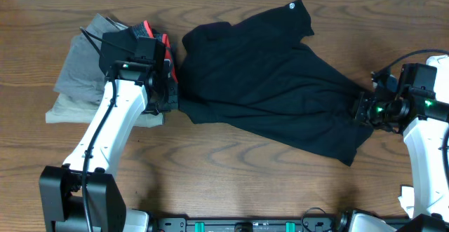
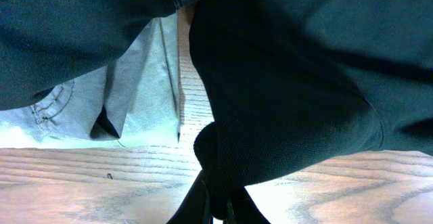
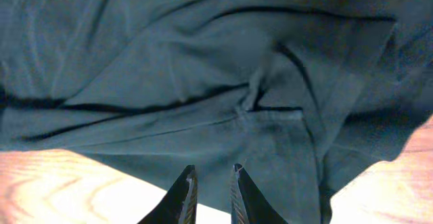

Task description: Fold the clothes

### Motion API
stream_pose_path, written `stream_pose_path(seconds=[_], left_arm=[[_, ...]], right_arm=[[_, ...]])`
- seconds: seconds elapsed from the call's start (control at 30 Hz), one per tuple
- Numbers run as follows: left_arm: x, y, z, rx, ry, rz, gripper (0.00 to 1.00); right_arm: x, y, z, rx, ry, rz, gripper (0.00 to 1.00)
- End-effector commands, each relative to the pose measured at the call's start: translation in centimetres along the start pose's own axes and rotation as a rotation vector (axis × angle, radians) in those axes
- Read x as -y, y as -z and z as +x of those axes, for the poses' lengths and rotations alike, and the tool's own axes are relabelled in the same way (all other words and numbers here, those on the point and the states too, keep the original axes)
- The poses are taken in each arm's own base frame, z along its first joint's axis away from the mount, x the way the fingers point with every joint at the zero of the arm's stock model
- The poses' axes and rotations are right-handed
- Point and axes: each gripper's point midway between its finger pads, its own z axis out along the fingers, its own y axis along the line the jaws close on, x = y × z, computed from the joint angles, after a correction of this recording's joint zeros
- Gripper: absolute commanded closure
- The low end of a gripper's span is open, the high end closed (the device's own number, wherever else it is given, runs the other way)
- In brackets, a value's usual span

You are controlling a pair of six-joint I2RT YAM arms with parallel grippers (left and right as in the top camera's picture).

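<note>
Wood of the table (image 1: 231, 183) lies bare along the near edge, between the two arms; a little farther in, at the left, the left gripper (image 2: 216, 207) has its fingers pressed together on a fold of the black T-shirt (image 1: 266, 85) at the shirt's near-left corner, and the wrist view shows dark cloth bunched right down into the tips; at the right, the right gripper (image 3: 212, 173) sits at the shirt's right-hand edge, its fingers (image 3: 184, 195) a narrow gap apart with nothing pinched between them, the cloth lying just beyond the tips.

The T-shirt spreads across the middle of the table on a slant, from the near right to the far centre, flat but creased, with ridges and a hem line showing in the right wrist view; a small white mark (image 1: 292, 7) sits near its far end.

Left of the shirt, partly under the left arm, a smaller black garment (image 1: 163, 58) with a grey-and-red waistband (image 1: 147, 30) rests on a stack of grey garments (image 1: 81, 78); this stack lies just beside the shirt's left edge.
</note>
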Motion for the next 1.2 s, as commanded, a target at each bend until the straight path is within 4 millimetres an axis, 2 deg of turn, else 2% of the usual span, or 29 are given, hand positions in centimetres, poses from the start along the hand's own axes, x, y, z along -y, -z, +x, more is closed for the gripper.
stream_pose_path(seconds=[0.0,0.03,0.1,0.3,0.4,0.57,0.63,0.77,0.9,1.07,1.13,1.17], left_arm=[[-0.3,0.3,-0.1,0.01,0.008,-0.011,0.94],[-0.3,0.3,-0.1,0.011,0.008,-0.011,0.94],[-0.3,0.3,-0.1,0.011,0.008,-0.011,0.94],[-0.3,0.3,-0.1,0.012,0.008,-0.011,0.94],[-0.3,0.3,-0.2,0.014,0.008,-0.01,0.94],[-0.3,0.3,-0.2,0.014,0.008,-0.01,0.94],[-0.3,0.3,-0.2,0.017,0.008,-0.01,0.94],[-0.3,0.3,-0.4,0.022,0.008,-0.009,0.94],[-0.3,0.3,-0.4,0.021,0.008,-0.009,0.94],[-0.3,0.3,-0.4,0.021,0.008,-0.009,0.94],[-0.3,0.3,-0.4,0.023,0.008,-0.009,0.94],[-0.3,0.3,-0.4,0.024,0.008,-0.008,0.94]], right_arm=[[1.4,-0.5,1.0,-0.024,-0.066,0.061,0.76],[2.6,-0.6,1.2,-0.023,-0.125,0.127,0.68],[4.8,-1.0,1.7,-0.005,-0.213,0.24,0.66],[5.9,-4.2,1.3,0.075,-0.204,0.217,0.58],[6.2,-5.4,1.1,0.096,-0.199,0.204,0.59],[6.8,-7.1,1.9,0.047,-0.193,0.212,0.59],[6.3,-8.0,2.0,0.026,-0.152,0.167,0.6],[3.6,-9.5,1.9,-0.004,-0.028,-0.014,0.6],[3.4,-10.5,1.7,-0.007,-0.023,-0.048,0.61],[3.2,-10.9,1.2,0.008,-0.005,-0.069,0.64],[2.1,-10.8,0.9,0.02,0.042,-0.131,0.66],[0.9,-10.6,0.9,0.027,0.094,-0.201,0.68]])
